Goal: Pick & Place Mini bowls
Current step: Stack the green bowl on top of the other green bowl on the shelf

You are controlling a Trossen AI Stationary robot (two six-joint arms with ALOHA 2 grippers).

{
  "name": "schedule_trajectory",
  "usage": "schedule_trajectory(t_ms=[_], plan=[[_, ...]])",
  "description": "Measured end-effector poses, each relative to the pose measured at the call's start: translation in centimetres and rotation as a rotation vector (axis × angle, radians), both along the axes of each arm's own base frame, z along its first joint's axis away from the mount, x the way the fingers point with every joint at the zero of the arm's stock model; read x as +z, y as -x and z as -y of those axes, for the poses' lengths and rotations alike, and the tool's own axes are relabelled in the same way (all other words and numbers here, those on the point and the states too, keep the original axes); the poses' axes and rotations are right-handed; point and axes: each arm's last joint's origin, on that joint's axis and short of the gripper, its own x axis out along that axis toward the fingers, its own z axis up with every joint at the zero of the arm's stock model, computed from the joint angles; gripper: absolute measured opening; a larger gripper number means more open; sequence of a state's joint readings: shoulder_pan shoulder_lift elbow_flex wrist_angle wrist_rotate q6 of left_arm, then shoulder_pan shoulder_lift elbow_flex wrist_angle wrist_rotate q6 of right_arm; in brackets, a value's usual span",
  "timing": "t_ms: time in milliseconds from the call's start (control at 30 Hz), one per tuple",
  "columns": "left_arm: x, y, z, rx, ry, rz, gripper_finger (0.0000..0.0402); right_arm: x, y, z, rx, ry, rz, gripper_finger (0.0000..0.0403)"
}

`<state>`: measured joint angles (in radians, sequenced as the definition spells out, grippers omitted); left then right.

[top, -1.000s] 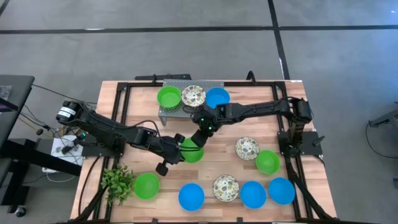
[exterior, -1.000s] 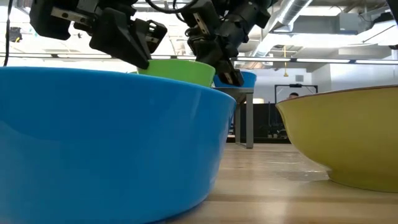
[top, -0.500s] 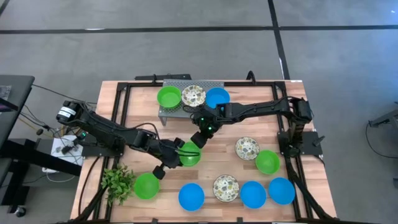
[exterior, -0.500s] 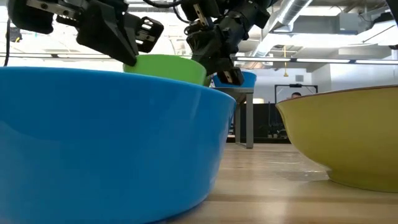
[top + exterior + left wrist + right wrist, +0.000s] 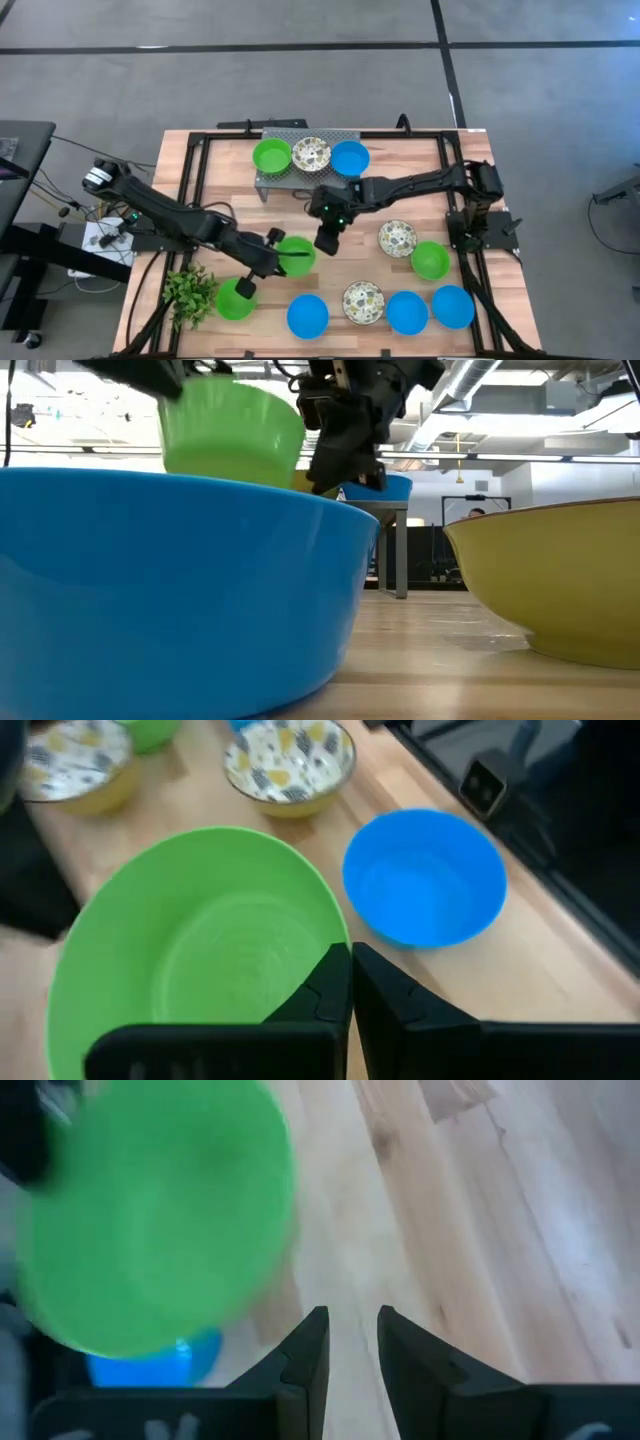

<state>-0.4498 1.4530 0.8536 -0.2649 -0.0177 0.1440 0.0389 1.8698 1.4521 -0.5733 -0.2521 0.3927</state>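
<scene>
From above, your left gripper (image 5: 277, 258) is clamped on the rim of a green bowl (image 5: 297, 254) held over the worktop (image 5: 225, 180) middle, while your right gripper (image 5: 326, 238) hangs just beside it, empty. Across the worktop at low level, that green bowl (image 5: 232, 435) rides lifted behind a blue bowl (image 5: 180, 590). Your left wrist shows fingers (image 5: 330, 995) pinched tight on the rim. Your right wrist shows its fingers (image 5: 305, 1350) slightly parted, holding nothing.

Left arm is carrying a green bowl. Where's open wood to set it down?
Bare wood lies between the rack and the left gripper holding the green bowl, and right of the rack above the patterned bowl. The front row by the blue bowl is crowded.
</scene>
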Motion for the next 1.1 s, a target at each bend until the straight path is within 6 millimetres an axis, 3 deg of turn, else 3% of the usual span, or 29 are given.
schedule_trajectory(t_ms=[267,467,667,1100], plan=[[4.8,3.8,-1.1,0.182,0.027,0.106,0.0006,-0.5,0.9,-1.6,0.009,0.21,-0.073,0.0077],[7.1,5.6,-3.1,0.318,-0.046,0.207,0.0007,-0.5,0.8,-2.2,0.019,0.216,-0.054,0.0077],[7.9,6.2,-5.5,0.426,-0.088,0.229,0.0007,-0.5,0.9,-2.8,0.033,0.215,-0.049,0.0077],[7.9,5.2,-10.8,0.536,-0.271,0.212,0.0006,-0.2,0.5,-3.0,0.031,0.209,0.002,0.0077]])
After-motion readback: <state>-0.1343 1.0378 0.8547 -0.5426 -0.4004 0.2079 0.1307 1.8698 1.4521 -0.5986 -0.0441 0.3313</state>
